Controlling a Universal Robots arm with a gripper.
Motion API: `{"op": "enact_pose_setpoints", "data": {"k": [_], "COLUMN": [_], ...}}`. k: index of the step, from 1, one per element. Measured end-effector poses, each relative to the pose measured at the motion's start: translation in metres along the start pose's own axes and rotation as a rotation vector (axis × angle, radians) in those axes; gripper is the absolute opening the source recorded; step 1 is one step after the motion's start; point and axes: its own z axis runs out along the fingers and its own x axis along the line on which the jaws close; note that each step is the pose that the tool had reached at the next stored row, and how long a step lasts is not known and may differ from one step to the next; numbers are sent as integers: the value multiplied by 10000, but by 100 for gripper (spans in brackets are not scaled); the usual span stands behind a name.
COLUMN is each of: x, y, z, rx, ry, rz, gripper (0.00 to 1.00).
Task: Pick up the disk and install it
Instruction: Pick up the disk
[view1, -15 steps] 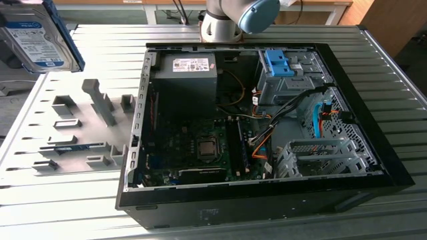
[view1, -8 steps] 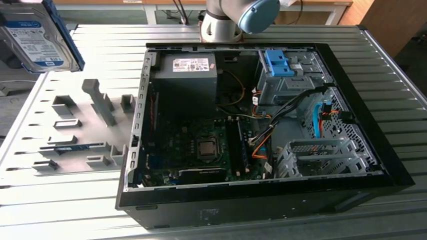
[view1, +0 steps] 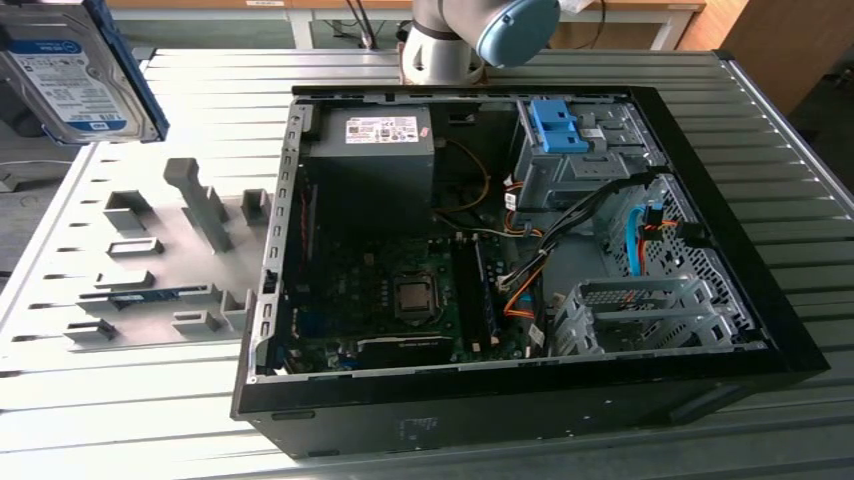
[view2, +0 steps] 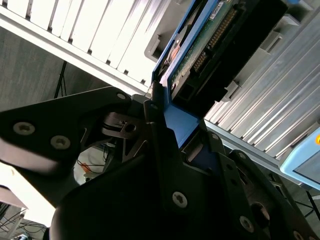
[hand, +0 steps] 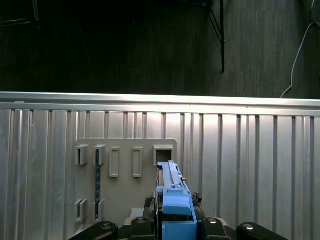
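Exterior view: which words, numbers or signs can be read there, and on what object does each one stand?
White-and-blue label on the disk: it carries print, too small to read.
White sticker on the power supply: it carries print and marks, too blurred to read.
No text in this view can be quoted.

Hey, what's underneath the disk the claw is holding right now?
In the first wrist view, the disk, gripped by the claw, hangs over a grey slotted holder plate on the ribbed table. The plate's part directly beneath is covered.
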Motion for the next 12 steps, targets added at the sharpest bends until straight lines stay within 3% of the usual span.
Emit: {"op": "enact_pose_setpoints", "data": {"k": [12], "x": [0], "y": [0], "z": [-26], "rx": [0], "ry": [0], "rz": [0], "gripper": [37]}}
